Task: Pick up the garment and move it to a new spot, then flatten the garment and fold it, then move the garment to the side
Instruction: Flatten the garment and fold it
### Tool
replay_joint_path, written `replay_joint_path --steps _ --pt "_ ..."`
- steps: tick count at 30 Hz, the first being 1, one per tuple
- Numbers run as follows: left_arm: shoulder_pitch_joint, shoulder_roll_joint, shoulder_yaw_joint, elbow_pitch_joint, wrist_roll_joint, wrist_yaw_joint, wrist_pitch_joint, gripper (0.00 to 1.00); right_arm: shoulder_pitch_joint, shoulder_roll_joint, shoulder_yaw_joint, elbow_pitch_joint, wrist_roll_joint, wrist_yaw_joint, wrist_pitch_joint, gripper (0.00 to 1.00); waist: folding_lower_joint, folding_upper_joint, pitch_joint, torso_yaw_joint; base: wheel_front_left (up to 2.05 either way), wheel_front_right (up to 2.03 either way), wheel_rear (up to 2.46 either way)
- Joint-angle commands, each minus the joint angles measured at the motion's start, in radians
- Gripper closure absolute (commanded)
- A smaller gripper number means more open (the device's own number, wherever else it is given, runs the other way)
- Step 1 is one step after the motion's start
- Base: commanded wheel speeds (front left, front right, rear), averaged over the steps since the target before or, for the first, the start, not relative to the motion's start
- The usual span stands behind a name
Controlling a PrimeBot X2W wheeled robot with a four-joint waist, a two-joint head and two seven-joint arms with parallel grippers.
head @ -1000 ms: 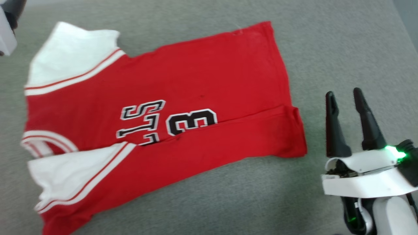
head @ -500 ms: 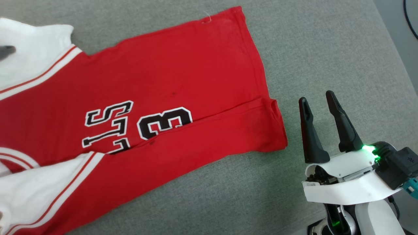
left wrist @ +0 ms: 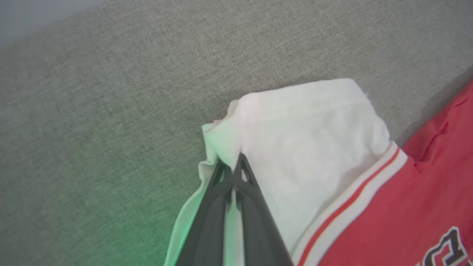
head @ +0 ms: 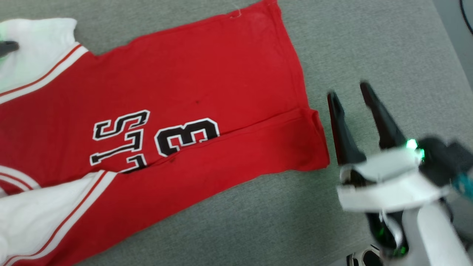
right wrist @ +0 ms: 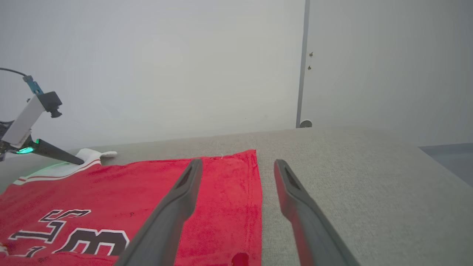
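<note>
Red cloth comes first: the garment (head: 207, 85) lies spread across the grey fabric surface (head: 369, 44) in front of me, collar end toward 9 o'clock and hem toward 3. Its near long edge is already turned over onto the front, hiding the lower half of the black print (head: 186, 136). Just off the hem, at about 4 o'clock in my head view, my right gripper (head: 349, 90) hovers with its two fingers apart, holding nothing and not touching the cloth. Farther out, at 10 o'clock, my left gripper (left wrist: 236, 162) has its fingers pressed together on the edge of the far white sleeve (left wrist: 306, 129), a fold of it pinched between the tips. I judge I am in the folding step, with the near side done and the far side to come. Next, I think, my right gripper has to reach to the far hem corner (head: 269, 9) at about 12 o'clock and close on it. Then both arms must lift and bring the far edge toward me together, so that the fold falls straight and the sleeve doesn't drag or bunch.
</note>
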Motion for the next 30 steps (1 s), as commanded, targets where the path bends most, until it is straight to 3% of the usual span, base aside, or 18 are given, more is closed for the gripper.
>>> replay_joint_path --steps 1,5,11,15,24,30 --pt "0.007 -0.014 -0.017 -0.011 -0.007 -0.002 -0.001 1.0 -0.053 0.002 -0.008 -0.002 -0.032 0.0 0.056 0.0 0.0 -0.0001 0.005 0.015 0.0 0.0 0.0" --pt "-0.029 -0.034 -0.022 -0.038 -0.02 -0.002 -0.025 1.0 -0.221 -0.009 -0.027 0.014 -0.083 0.0 0.282 0.0 0.0 -0.0001 0.027 0.053 0.0 0.0 0.0" --pt "-0.074 -0.079 -0.04 -0.064 -0.041 -0.002 -0.053 1.0 -0.504 -0.044 -0.106 0.133 -0.011 0.0 0.576 0.0 0.0 -0.0001 0.066 0.127 0.0 0.0 0.0" --pt "-0.092 -0.091 -0.056 -0.068 -0.045 -0.002 -0.065 1.0 -0.618 -0.058 -0.13 0.224 0.009 0.0 0.676 0.0 0.0 -0.0001 0.083 0.152 0.0 0.0 0.0" --pt "-0.136 -0.111 -0.114 -0.077 -0.069 0.0 -0.095 1.0 -0.822 -0.075 -0.173 0.541 0.011 0.0 1.034 0.0 0.0 -0.0001 0.12 0.197 0.0 0.0 0.0" --pt "-0.156 -0.106 -0.153 -0.095 -0.087 0.0 -0.108 1.0 -0.874 -0.065 -0.217 0.64 -0.023 0.0 1.136 0.0 0.0 -0.0001 0.136 0.209 0.0 0.0 0.0"
